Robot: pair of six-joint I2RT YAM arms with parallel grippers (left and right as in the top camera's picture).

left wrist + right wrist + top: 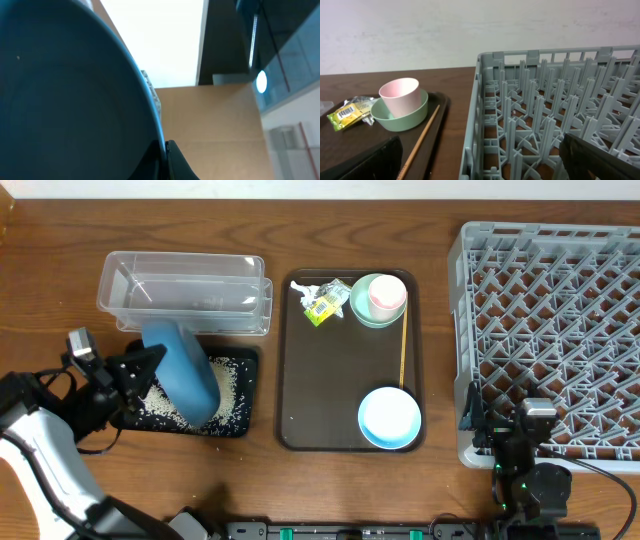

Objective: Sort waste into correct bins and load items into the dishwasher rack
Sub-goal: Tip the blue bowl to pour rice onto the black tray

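1. Dark-blue dish (65, 100) fills about the left half of the left wrist view. It stands on its edge, steeply tilted, over the black tray (245, 360), which lies just left of the brown serving tray (300, 380).
2. Left gripper (152, 367) is clenched on the rim of the dish, on the side away from the serving tray.
3. Rice grains (228, 385) lie spread in the black tray, so I judge that the step in hand is emptying the dish into this bin, and that it is almost done.
4. To do it well, hold the dish firmly above the middle of the black tray until no grain sticks. Do not let the lower rim push grains over the low wall. I cannot tell whether that rim touches the tray.
5. Right gripper (500, 420) is released and holds nothing. It is to the right of the serving tray, at the near edge of the dishwasher rack (560, 300).
6. On the serving tray lie the wrapper (322, 302), the pale green cup (402, 120), the wooden stick (403, 350) and the light-blue bowl (389, 418).
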